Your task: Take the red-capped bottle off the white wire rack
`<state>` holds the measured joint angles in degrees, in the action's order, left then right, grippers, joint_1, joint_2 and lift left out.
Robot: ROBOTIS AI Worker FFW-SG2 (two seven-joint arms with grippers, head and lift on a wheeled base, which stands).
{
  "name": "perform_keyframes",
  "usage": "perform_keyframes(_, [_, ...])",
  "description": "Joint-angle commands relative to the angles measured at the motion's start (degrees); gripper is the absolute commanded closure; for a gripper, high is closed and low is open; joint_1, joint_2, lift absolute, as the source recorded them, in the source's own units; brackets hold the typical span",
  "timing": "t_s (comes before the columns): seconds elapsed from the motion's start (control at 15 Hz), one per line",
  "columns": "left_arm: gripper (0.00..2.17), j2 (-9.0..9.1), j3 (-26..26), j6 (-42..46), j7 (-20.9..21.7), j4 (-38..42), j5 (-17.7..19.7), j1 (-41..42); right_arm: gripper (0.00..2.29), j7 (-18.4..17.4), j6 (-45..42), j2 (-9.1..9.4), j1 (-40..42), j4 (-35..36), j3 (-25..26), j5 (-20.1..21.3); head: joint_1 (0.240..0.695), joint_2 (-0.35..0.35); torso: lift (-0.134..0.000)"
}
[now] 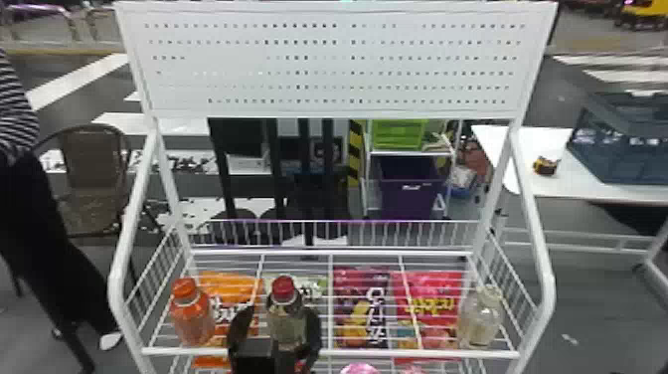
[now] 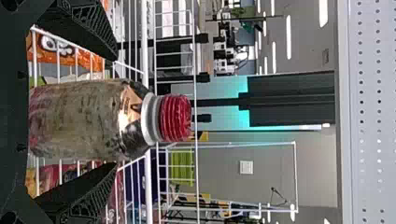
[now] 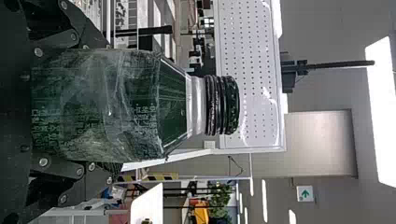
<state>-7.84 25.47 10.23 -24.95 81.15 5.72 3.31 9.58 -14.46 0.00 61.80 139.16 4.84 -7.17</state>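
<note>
Snacks, drinks and background furniture
An orange plastic bottle with an orange cap (image 1: 192, 318) beside a shiny orange snack bag (image 1: 231, 288); a purple-and-pink snack bag (image 1: 348, 313) next to a bright red snack bag (image 1: 437, 293); a clear pale-capped bottle (image 1: 481, 321) at their right; a dark green bottle with a ridged dark cap (image 3: 112, 105); behind, a lime-green plastic crate (image 1: 397, 134) above a deep purple bin (image 1: 410, 196); a white-topped table (image 1: 532, 186) holding a blue-grey crate (image 1: 626, 144).

The white wire rack (image 1: 348, 353) looks like smooth painted metal, with glossy plastic-film bags (image 1: 347, 298) beneath its wires. Near its front edge, the red-capped bottle (image 2: 93, 119) is shiny plastic with a ridged cap, while the fingers of the left gripper (image 1: 281, 311) look matt and ridged. The dark green bottle (image 3: 107, 107) has a glossy, crinkled film surface.
</note>
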Motion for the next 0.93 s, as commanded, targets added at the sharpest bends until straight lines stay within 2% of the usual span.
perform_keyframes(0.0, [0.16, -0.07, -0.3, 0.0, 0.0, -1.4, 0.6, -1.3, 1.22, 0.0, -0.3, 0.05, 0.2, 0.1, 0.1, 0.0, 0.499, 0.0, 0.0])
perform_keyframes(0.07, [0.28, -0.07, -0.4, 0.0, 0.2, -1.4, 0.7, -1.3, 1.22, 0.0, -0.3, 0.05, 0.2, 0.1, 0.1, 0.0, 0.499, 0.0, 0.0])
perform_keyframes(0.13, [0.5, -0.16, -0.4, 0.0, 0.3, -1.3, 0.8, -1.2, 1.22, 0.0, -0.3, 0.05, 0.2, 0.1, 0.1, 0.0, 0.499, 0.0, 0.0])
perform_keyframes(0.2, [0.9, -0.42, -0.4, 0.0, 0.7, -0.6, 1.0, -0.9, 1.21, 0.0, -0.2, 0.05, 0.2, 0.1, 0.1, 0.0, 0.499, 0.0, 0.0])
perform_keyframes(0.33, [1.94, -1.13, -0.4, -0.4, 1.1, 3.8, 1.7, 1.7, 1.21, 0.0, -0.2, 0.05, 0.2, 0.3, 0.1, 0.0, 0.499, 0.0, 0.0])
perform_keyframes(0.4, [2.03, -1.48, -0.3, -1.2, 1.3, 6.6, 1.7, 3.1, 1.21, 0.0, 0.2, 0.05, -0.1, 0.3, 0.1, 0.0, 0.499, 0.0, 0.0])
perform_keyframes(0.6, [2.03, -3.41, -0.2, -6.0, 1.3, 20.1, 1.0, 9.3, 1.22, 0.0, 0.9, 0.05, -0.5, 0.6, 0.0, 0.2, 0.499, 0.0, 0.0])
perform_keyframes(0.73, [2.03, -5.52, -0.8, -12.7, 0.8, 31.3, -0.2, 13.6, 1.22, 0.0, 1.6, 0.05, -0.6, 0.7, 0.0, 0.3, 0.499, 0.0, 0.0])
perform_keyframes(0.87, [2.03, -6.84, -3.8, -17.8, 0.6, 40.8, -0.8, 18.6, 1.21, 0.0, 1.4, 0.05, -0.6, 0.4, 0.0, 0.2, 0.499, 0.0, 0.0])
